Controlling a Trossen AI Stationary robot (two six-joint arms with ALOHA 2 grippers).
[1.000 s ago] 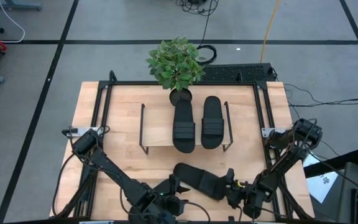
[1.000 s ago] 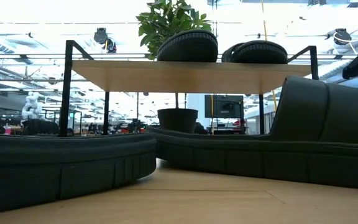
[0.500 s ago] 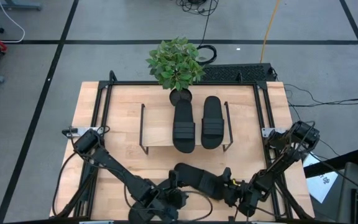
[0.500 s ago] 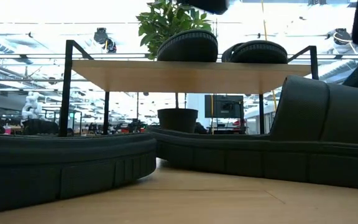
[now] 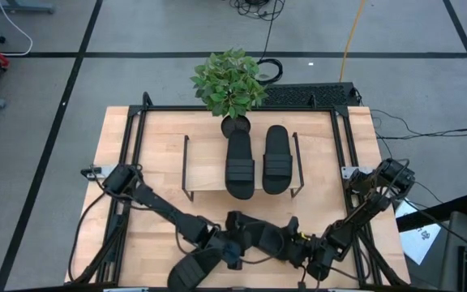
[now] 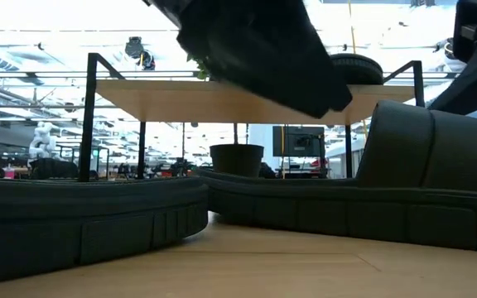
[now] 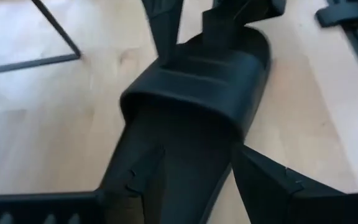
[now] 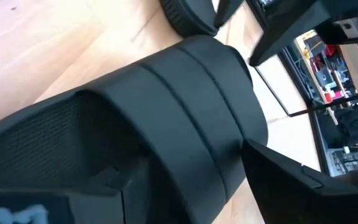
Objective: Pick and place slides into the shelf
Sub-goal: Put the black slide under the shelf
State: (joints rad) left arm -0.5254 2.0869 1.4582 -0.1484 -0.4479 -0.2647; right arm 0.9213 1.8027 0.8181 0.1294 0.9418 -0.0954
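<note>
A black slide [image 5: 262,234] lies flat on the table in front of the shelf [image 5: 205,174]. My left gripper [image 7: 197,152] is open at its heel end, one finger over the footbed and one outside the sole's edge. My right gripper [image 8: 191,155] is open at the toe end, with the broad strap [image 8: 185,106] between its fingers. A second slide [image 5: 189,272] lies by the table's near edge, under my left arm. Two more slides [image 5: 240,166] [image 5: 276,160] rest side by side on the shelf's plank top. My left gripper comes slanting down along the slide from its heel end, with the sole's side edge [image 7: 225,165] between its fingers. I cannot tell whether they touch it. My right gripper comes slanting down from the toe end, astride the strap's side [image 8: 244,134]. Whether it touches cannot be told.
A potted plant [image 5: 229,81] stands at the table's far edge behind the shelf. The left half of the shelf's plank is bare. Black frame rails [image 5: 132,154] run along the tabletop's sides. My left arm [image 6: 255,50] hangs low in front of the shelf.
My left gripper has swung from the near edge toward the table's right and far side and sunk to the slide's heel end, rolling as it went. This has uncovered the slide near the front edge. My right gripper has edged left onto the toe end.
</note>
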